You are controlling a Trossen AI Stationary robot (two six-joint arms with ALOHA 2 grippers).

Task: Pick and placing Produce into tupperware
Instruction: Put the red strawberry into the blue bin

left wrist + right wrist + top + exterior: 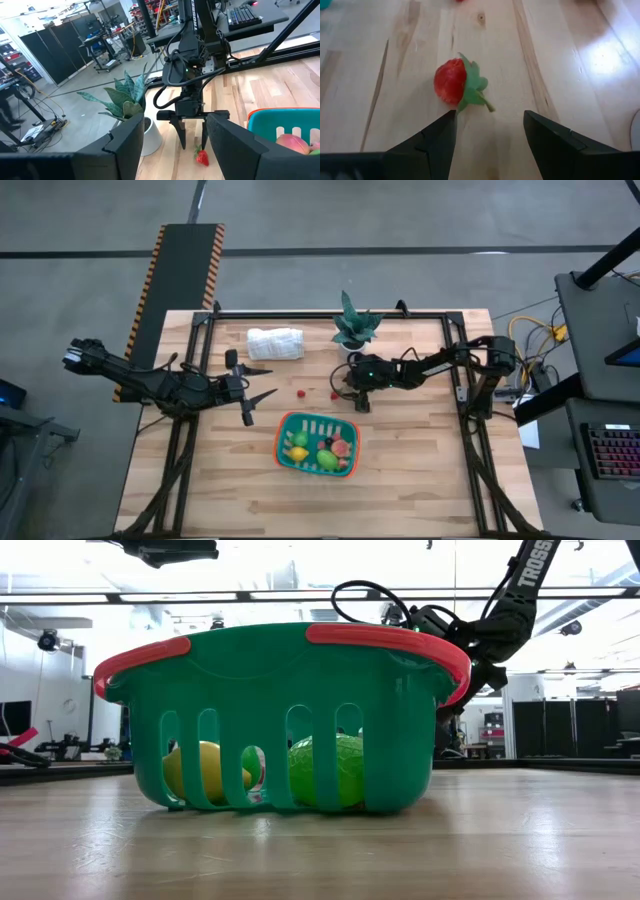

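Observation:
The tupperware [284, 430], a teal basket with an orange-red rim, stands on the table's near middle. It holds yellow [205, 770], green [325, 770] and pink [292, 144] produce. A red toy strawberry [451, 82] with green leaves lies on its side on the wood. My right gripper [490, 127] is open, slanting down, its fingertips just short of the strawberry [202, 157]. My left gripper [258, 406] hangs open left of the tupperware, with nothing between its fingers.
A second small red piece [301, 392] lies on the table left of the strawberry. A potted green plant [355, 330] stands just behind my right gripper, and a rolled white cloth [275, 343] lies at the back, just left of the middle. Bare wood lies left and right of the tupperware.

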